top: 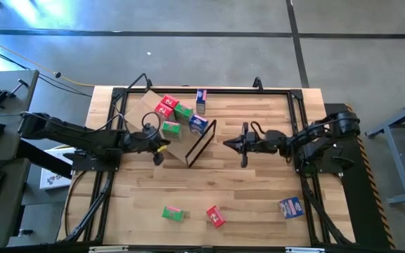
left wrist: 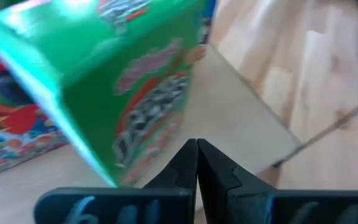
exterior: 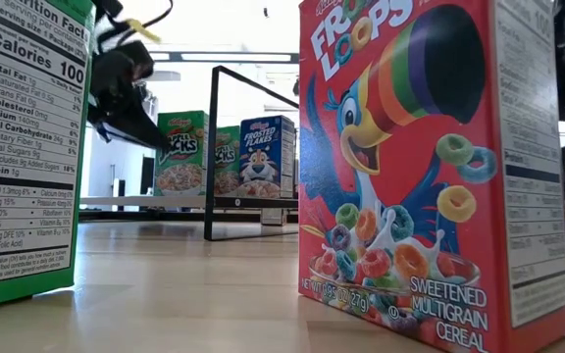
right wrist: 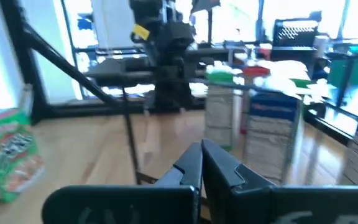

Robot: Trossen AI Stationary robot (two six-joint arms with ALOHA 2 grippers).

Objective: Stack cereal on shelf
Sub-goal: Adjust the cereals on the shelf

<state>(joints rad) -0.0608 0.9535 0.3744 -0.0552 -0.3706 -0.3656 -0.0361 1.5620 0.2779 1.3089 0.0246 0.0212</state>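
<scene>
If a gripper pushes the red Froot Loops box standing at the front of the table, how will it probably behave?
The red Froot Loops box stands upright on a narrow base, so a high push would probably tip it. It looks like thin cardboard, so likely light and somewhat crushable. On the smooth wooden table, a low push would probably slide it.

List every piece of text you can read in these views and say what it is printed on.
"FROOT LOOPS", "SWEETENED MULTIGRAIN CEREAL": red box, low view foreground.
"Calories 100", "Total Fat", "Cholesterol", "Sodium", "Protein": green box, nutrition panel.
"FROSTED FLAKES": blue box on the shelf.
"...CKS": green shelf box, partly hidden.
Boxes in the high and wrist views: print too blurred or small.
</scene>
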